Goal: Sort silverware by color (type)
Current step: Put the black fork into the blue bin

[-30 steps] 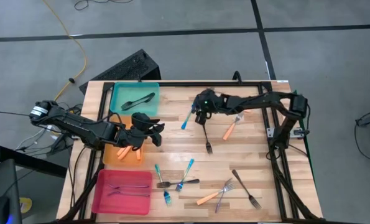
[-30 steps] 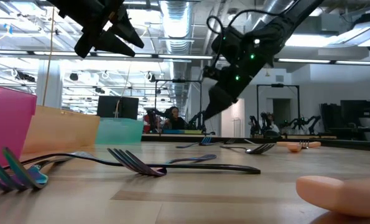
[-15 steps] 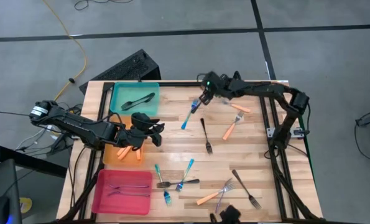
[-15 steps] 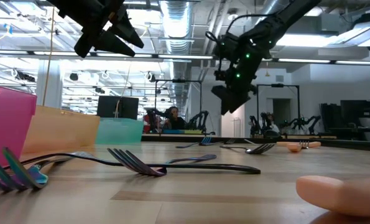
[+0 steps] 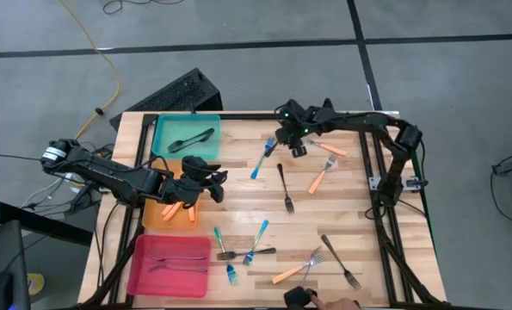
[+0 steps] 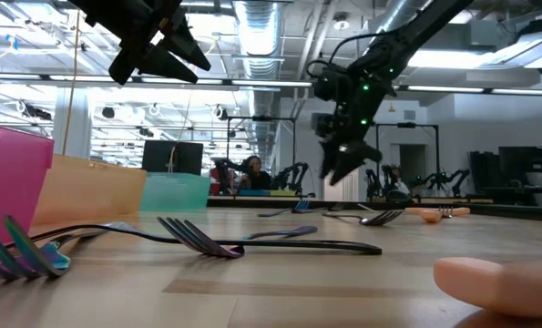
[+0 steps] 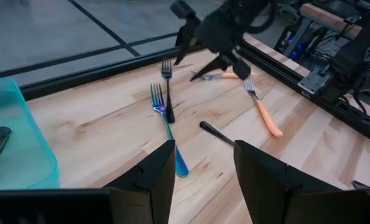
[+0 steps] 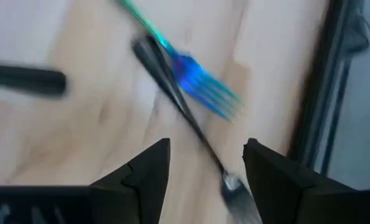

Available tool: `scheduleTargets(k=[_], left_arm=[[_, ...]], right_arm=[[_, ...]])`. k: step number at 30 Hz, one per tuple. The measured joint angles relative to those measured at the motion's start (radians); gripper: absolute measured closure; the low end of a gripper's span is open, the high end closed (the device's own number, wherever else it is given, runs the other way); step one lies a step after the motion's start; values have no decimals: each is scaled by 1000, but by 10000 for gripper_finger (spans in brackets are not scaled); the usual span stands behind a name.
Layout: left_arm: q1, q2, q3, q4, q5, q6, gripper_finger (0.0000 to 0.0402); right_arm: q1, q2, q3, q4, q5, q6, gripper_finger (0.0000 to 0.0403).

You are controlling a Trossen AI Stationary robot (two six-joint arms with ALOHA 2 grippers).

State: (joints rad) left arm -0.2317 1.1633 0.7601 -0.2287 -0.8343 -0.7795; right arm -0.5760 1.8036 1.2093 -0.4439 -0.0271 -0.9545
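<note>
My table (image 5: 342,215) carries three trays down its left side: teal tray (image 5: 165,136) at the far end, orange tray (image 5: 151,215) in the middle, pink tray (image 5: 144,274) nearest.

My left arm reaches in from the left, and its end effector (image 5: 211,181) hangs above the inner edge of the orange tray, fingers apart, gripping nothing. My right arm comes from the far right corner; its end effector (image 5: 297,145) is raised over the far middle of the table, fingers spread and empty, as the low view confirms (image 6: 347,160).

Forks, by location:
- Teal tray: two dark forks (image 5: 191,139).
- Orange tray: orange forks (image 5: 180,212), partly under my left end effector; count uncertain.
- Pink tray: forks (image 5: 174,261) lying flat; their colour cannot be judged.
- Far middle, beside my right end effector: a blue fork (image 5: 262,160) crossing a dark one, seen blurred in the right wrist view (image 8: 197,78).
- Just nearer: a dark fork (image 5: 284,187) lying alone, and an orange fork (image 5: 321,176) to its right.
- Near middle: a cluster of blue and dark forks (image 5: 243,251).
- Near right: an orange fork (image 5: 292,270) crossing a pale one, with a dark fork (image 5: 340,261) beside them.
</note>
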Motion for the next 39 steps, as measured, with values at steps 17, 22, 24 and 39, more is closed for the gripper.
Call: scheduleTargets(k=[17, 22, 24, 39], left_arm=[[8, 0, 0, 0, -3, -1, 255], [8, 0, 0, 0, -2, -1, 255], [8, 0, 0, -1, -2, -1, 255], [34, 0, 0, -8, -3, 0, 255]], right_arm=[[-17, 248, 308, -207, -24, -200, 180], [-32, 287, 356, -264, -28, -225, 180], [-40, 298, 356, -280, -28, -224, 180], [-86, 297, 355, -281, -54, -225, 180]])
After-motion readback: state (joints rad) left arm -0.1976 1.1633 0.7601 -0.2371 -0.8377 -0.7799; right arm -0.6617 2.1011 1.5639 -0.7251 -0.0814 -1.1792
